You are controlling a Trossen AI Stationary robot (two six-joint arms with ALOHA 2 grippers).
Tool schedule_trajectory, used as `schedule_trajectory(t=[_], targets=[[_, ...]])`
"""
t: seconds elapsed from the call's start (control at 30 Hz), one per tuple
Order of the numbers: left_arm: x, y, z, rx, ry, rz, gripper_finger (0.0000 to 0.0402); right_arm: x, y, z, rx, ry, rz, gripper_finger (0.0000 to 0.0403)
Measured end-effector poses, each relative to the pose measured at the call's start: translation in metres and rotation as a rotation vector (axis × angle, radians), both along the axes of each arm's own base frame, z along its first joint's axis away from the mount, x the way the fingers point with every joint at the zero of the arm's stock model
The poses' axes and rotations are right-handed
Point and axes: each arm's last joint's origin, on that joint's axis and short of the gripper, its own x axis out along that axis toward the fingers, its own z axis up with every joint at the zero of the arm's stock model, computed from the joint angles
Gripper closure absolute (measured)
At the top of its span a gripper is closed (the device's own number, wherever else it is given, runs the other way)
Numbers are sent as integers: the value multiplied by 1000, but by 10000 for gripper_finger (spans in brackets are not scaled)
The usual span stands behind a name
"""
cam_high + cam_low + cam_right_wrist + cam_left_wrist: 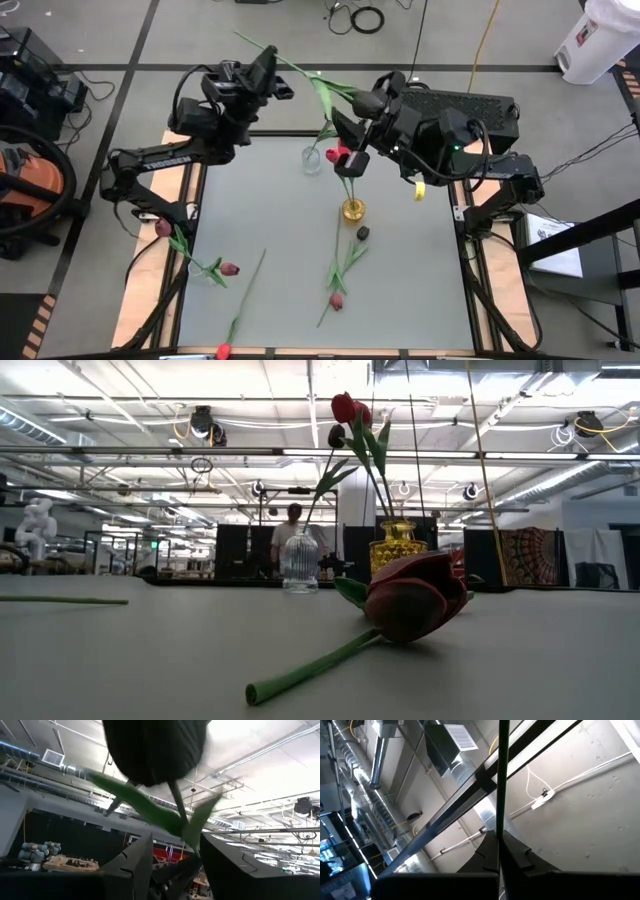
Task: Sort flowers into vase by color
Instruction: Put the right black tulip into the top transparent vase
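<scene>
Overhead, both dark arms reach in over the far edge of the grey table [300, 290]. The left gripper [268, 72] is clenched on a thin green stem [503, 780], which runs straight up between its fingers in its wrist view. The right gripper [368, 103] sits just beyond the two vases with its fingers parted around the stem of a dark, nearly black tulip [155, 750], whose leaves spread between the pads; whether they press it I cannot tell. A clear ribbed glass vase [312, 160] stands near the far edge, and an amber yellow glass vase [353, 210] stands just beside it, nearer the table's middle, holding red-pink tulips [345, 407] on long stems. More flowers lie flat: a maroon tulip [337, 300] near the middle front, a dark tulip by the yellow vase, a pinkish tulip [229, 268] towards the left, another [163, 228] at the left rim, and a red one [222, 351] at the front edge
</scene>
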Motion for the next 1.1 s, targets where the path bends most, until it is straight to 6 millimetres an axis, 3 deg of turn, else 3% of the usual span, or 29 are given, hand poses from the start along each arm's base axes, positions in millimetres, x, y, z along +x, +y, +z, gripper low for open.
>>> schedule_trajectory(t=[1.1], targets=[[9,-13,-4,-22,36,-31,401,-2,2,2,7,-23,5,252]])
